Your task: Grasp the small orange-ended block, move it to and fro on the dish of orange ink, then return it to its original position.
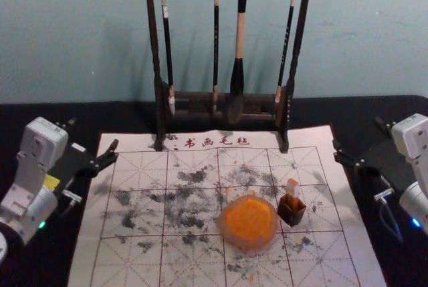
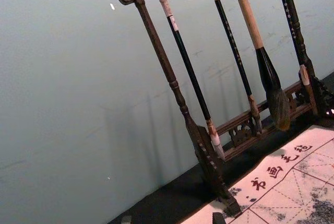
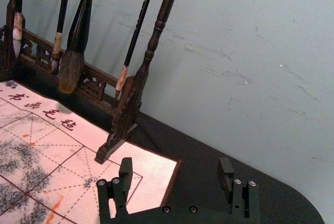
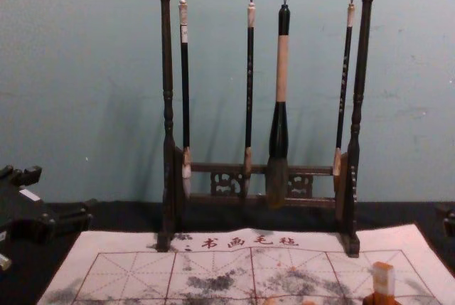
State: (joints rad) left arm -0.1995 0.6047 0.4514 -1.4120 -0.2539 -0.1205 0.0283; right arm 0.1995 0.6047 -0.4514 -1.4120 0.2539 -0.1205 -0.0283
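Head view: here's the round dish on the pale, ink-mottled mat, orange ink inside, and just to its right the orange-ended block, upright in a small, dark, angular holder. Left hand out at the left, fingers apart; right hand at the right, fingers apart too! On the far side, dark wooden rack, slim glossy brushes hanging beside one thick one.

Left wrist view: turned wood, a carved dragon head, and two fingertips, a gap between them.

Right wrist view: black, screwed fingers, wide apart, and soft, dark bristles on that thick brush.

Chest view: the block stands near right, orange-stained with a pale patch, and nothing grips it.
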